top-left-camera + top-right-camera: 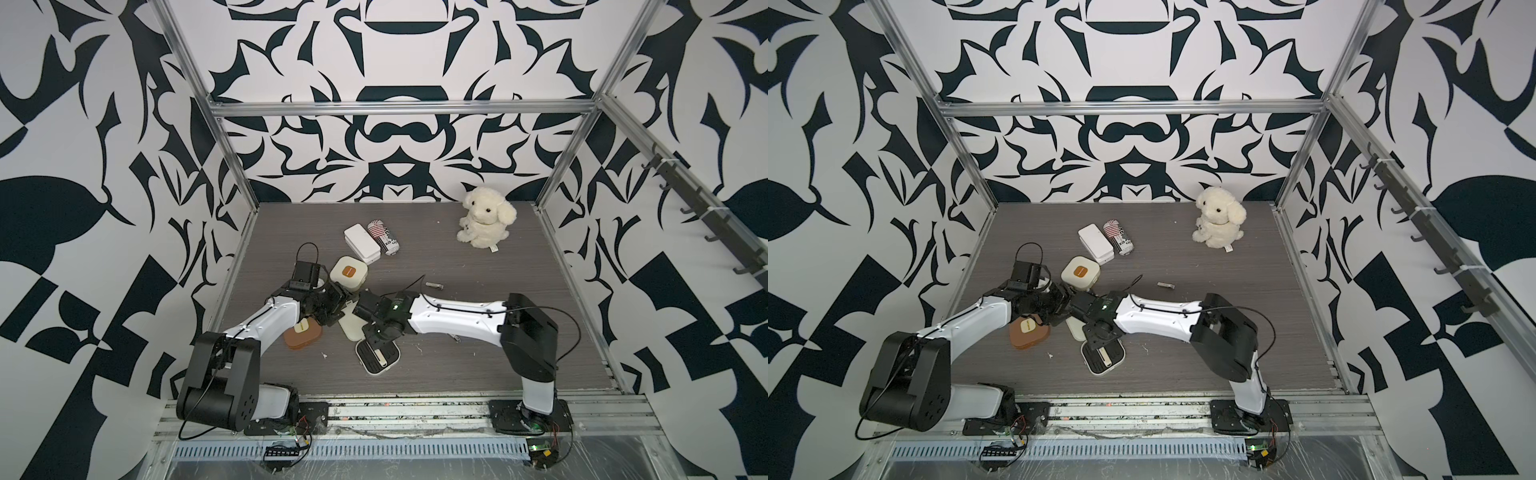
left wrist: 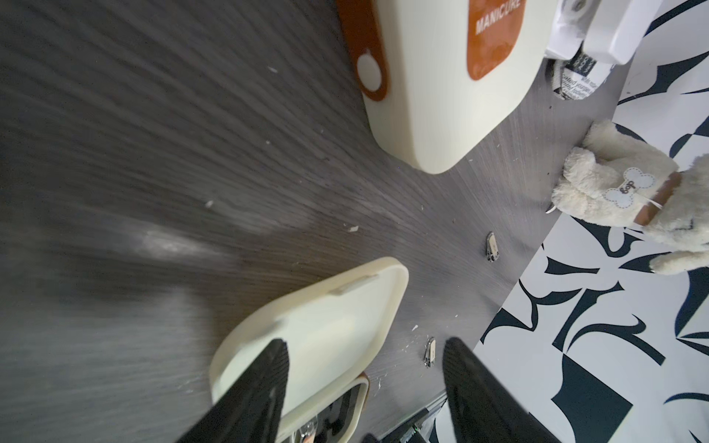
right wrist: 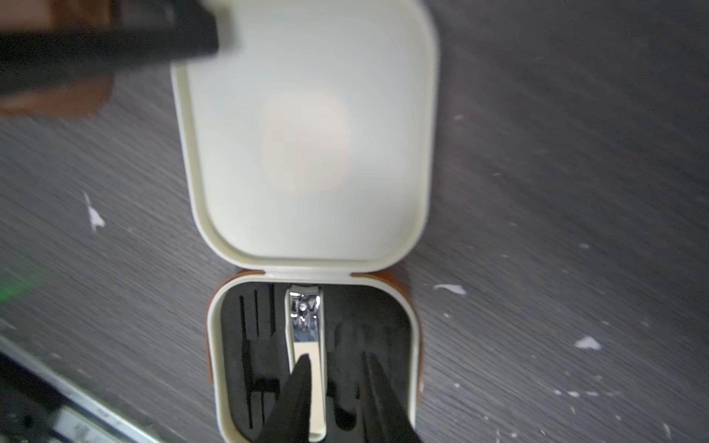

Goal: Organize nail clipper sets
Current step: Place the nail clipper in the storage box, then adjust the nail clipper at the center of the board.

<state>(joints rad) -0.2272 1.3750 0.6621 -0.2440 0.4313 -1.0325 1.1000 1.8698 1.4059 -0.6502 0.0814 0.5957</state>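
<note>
Nail clipper lies slotted beneath right tool.

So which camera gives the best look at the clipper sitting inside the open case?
The right wrist view: the clipper sits low in the frame, lying in a black slot of the open case. In both top views the clipper is only a small pale sliver. The left wrist view shows mostly the lid; no clear clipper there.
</note>
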